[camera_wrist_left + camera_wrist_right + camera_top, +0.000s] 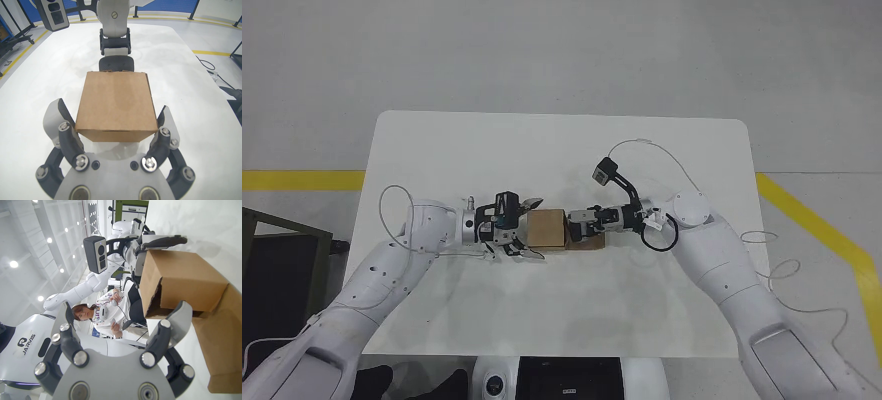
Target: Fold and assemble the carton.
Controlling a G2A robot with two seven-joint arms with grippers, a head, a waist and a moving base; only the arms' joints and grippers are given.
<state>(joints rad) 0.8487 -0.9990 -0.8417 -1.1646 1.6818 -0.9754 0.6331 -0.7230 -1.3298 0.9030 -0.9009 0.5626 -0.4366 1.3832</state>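
Finding the carton point(545, 228) resting mid-counter point(562, 140), directly between the 2 arms, with its long axis running from one end effector toward the other.

Seeing the left end effector point(112, 105) spread wide and holding nothing, with its 2 fingers flanking the corners of the closed end, just beside the side walls. Failing to tell whether touching.

Seeing the right end effector point(124, 307) likewise gaping and gripping nothing, facing the open end, with 1 finger point(179, 313) sitting right at the mouth of the opening.

Noting 1 loose flap point(217, 342) sticking out from that open end toward the right arm, seemingly lying on the counter.

Judging the right arm as nearer to the unfinished end, and the left as well placed for bracing the opposite end.

Reading the material as plain brown corrugated board: matte, stiff, boxy and sharp-creased, with a ragged fluted edge at the mouth. Expecting bending at the creases and easy sliding on the smooth white counter unless braced.
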